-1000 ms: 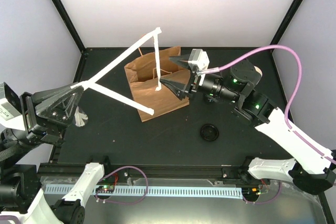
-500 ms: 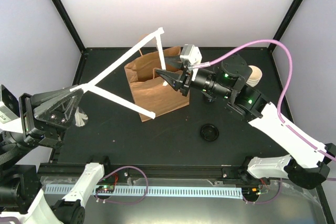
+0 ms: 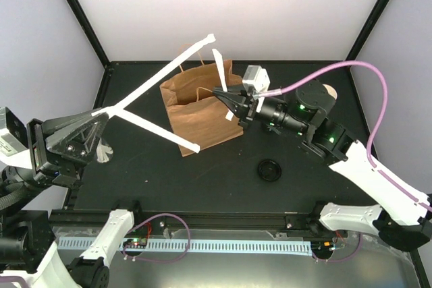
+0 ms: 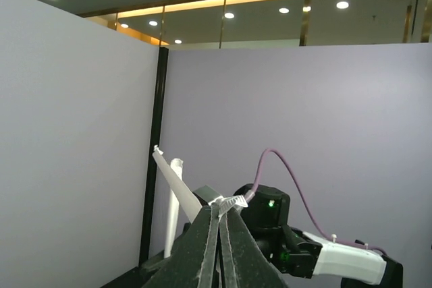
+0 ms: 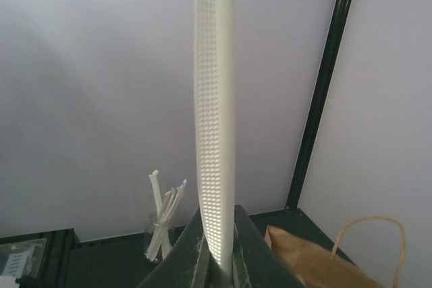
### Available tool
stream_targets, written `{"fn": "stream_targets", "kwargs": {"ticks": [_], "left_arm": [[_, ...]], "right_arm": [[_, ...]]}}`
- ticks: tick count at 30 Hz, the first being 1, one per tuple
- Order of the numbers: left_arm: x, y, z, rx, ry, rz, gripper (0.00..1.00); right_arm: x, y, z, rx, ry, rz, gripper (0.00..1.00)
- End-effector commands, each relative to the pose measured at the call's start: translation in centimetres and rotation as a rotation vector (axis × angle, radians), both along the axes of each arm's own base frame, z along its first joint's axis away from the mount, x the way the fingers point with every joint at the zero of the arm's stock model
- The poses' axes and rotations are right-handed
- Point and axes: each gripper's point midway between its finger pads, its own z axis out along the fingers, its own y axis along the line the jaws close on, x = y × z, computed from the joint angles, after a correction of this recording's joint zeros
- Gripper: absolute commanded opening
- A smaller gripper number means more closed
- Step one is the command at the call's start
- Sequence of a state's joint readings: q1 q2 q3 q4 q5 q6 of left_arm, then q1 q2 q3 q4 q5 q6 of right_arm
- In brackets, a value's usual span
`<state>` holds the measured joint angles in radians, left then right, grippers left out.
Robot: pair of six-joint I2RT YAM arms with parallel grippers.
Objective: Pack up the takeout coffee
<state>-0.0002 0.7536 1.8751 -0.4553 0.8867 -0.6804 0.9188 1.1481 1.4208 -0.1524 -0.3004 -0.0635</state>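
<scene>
Rising over brown paper bag (image 3: pixel 196 123), white strip (image 3: pixel 219 65) in right fingers (image 3: pixel 235 102)

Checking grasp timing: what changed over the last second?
The right tool, open a second ago, shut on the upright white strip above the brown paper bag. The strip's top swung right, away from the tip of the long white strips. The left tool stayed shut on those strips, and the bag did not move.
</scene>
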Motion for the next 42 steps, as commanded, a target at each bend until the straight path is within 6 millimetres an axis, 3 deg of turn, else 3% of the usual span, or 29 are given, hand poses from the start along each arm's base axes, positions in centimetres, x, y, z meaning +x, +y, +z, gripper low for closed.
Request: {"fn": "stream_targets", "kwargs": {"ticks": [1,11,18,25,37,39,42], "left_arm": [[-0.5,0.1,0.2,0.003,-0.038,0.020,0.02],[2.1,0.4,-1.3,0.012,0.004,0.057,0.01],[6.4,1.5,-2.6,-0.066,-0.024,0.109,0.02],[11.1,3.2,-3.7,-0.049,-0.148,0.289,0.02],[18.2,1.1,-12.1,0.155,-0.303,0.258,0.02],[19.1,1.3,-13.3,0.181,-0.336,0.302,0.01],[19.8,2.0,-13.4,0.195,-0.350,0.374,0.02]], "right_arm": [[-0.7,-1.6,-1.4,0.004,0.034,-0.025,0.06],[-2.3,-6.1,-11.1,-0.087,0.204,-0.113,0.05],[-3.8,-9.1,-14.8,-0.066,0.309,-0.143,0.05],[-4.6,-11.2,-14.9,-0.044,0.315,-0.182,0.05],[-5.2,-11.8,-12.2,-0.002,0.268,-0.168,0.05],[-5.3,-11.7,-12.1,-0.002,0.267,-0.161,0.05],[-5.3,-11.6,-12.0,-0.004,0.270,-0.157,0.05]]}}
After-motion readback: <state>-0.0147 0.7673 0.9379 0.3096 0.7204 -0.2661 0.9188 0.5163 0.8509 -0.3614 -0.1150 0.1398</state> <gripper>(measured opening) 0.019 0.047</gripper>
